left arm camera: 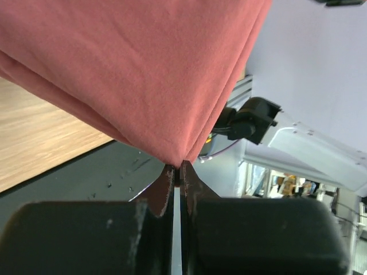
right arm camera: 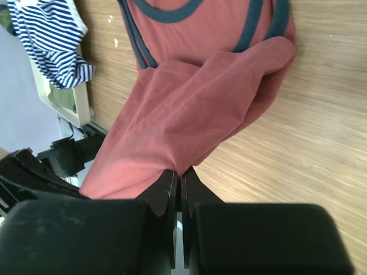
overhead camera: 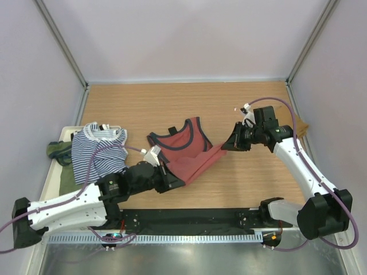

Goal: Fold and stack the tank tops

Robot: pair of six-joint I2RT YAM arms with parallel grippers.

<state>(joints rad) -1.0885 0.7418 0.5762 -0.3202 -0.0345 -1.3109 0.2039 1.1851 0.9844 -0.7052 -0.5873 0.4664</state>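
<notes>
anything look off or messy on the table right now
The striped tank top lies crumpled and unfolded, hanging off the tray edge onto the table. A tan cloth sits at the table's right edge, mostly hidden behind the right arm. Nothing looks spilled or damaged.

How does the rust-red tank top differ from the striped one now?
The rust-red cloth tank top with navy trim lies mid-table, its hem pinched by the left gripper and right gripper; the navy-white striped cloth tank top lies crumpled at the left edge, untouched. Both are sleeveless.
</notes>
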